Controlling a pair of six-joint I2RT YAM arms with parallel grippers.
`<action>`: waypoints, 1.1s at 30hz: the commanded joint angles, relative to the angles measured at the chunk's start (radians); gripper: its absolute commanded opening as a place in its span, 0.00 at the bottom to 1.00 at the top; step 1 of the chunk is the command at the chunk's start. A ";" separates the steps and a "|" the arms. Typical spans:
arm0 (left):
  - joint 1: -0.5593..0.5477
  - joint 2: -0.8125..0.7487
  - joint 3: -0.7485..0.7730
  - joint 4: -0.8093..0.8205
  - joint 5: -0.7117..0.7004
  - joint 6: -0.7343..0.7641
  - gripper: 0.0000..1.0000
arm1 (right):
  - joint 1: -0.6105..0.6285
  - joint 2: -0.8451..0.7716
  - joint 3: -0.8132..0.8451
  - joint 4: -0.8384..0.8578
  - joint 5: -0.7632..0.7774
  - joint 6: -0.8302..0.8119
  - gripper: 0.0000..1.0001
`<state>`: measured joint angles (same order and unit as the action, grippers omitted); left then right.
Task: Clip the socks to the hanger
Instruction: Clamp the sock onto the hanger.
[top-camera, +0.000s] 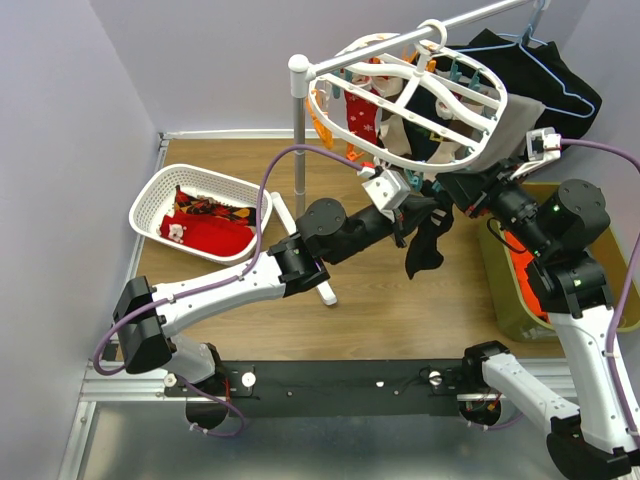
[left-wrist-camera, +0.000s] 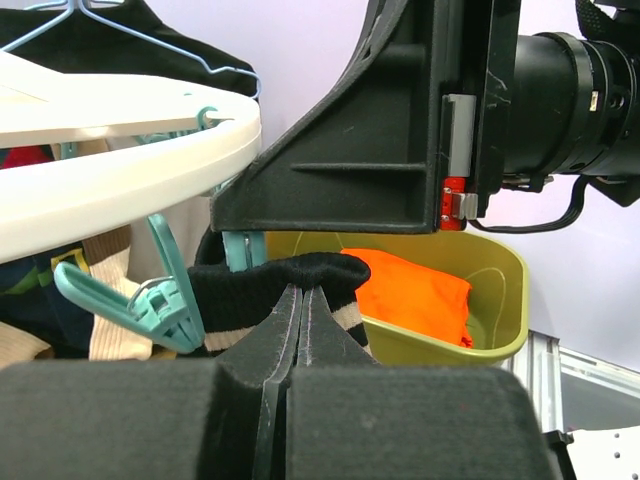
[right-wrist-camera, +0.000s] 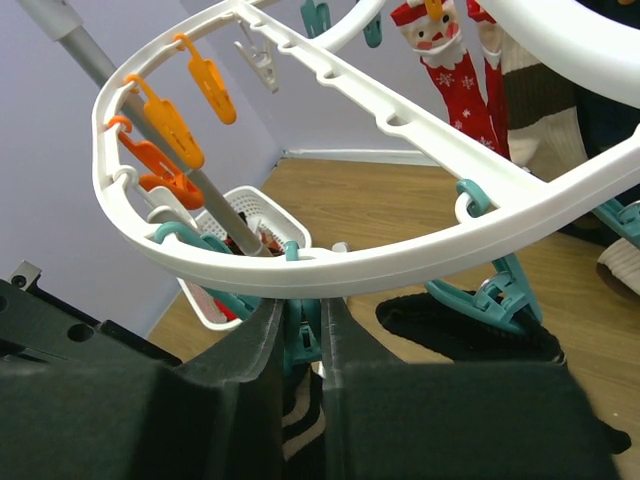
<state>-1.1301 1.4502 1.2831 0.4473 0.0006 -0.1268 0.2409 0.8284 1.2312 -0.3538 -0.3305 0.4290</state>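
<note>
The white oval hanger (top-camera: 400, 75) hangs from a rail, with several socks clipped to it. My left gripper (top-camera: 418, 208) is shut on the cuff of a black sock with beige stripes (left-wrist-camera: 240, 295). The sock dangles below the hanger's near rim (top-camera: 425, 245). In the left wrist view the cuff sits just under the rim (left-wrist-camera: 120, 170), beside a teal clip (left-wrist-camera: 165, 295). My right gripper (right-wrist-camera: 300, 318) is opening around a teal clip (right-wrist-camera: 305, 330) under the rim (right-wrist-camera: 400, 265), with the striped sock (right-wrist-camera: 300, 420) below it. A red Santa sock (right-wrist-camera: 455, 70) hangs clipped.
A white lattice basket (top-camera: 150, 205) at left holds red socks (top-camera: 205, 235). The stand's pole (top-camera: 298, 150) rises left of the hanger. An olive bin (left-wrist-camera: 490, 330) with orange cloth (left-wrist-camera: 415, 295) sits at right. A black garment on a blue wire hanger (top-camera: 550, 75) hangs behind.
</note>
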 joint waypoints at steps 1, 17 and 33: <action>-0.010 0.013 0.024 0.030 0.007 0.023 0.00 | -0.003 -0.014 -0.009 -0.010 0.001 -0.006 0.39; -0.008 -0.065 -0.033 -0.018 -0.040 0.023 0.57 | -0.002 -0.064 0.047 -0.091 0.077 -0.056 0.80; 0.225 -0.332 -0.214 -0.180 0.094 -0.054 0.78 | -0.003 -0.091 0.093 -0.148 -0.122 -0.179 0.81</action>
<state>-1.0019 1.1339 1.0878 0.3107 -0.0616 -0.1478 0.2409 0.7311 1.3029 -0.4740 -0.3267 0.2943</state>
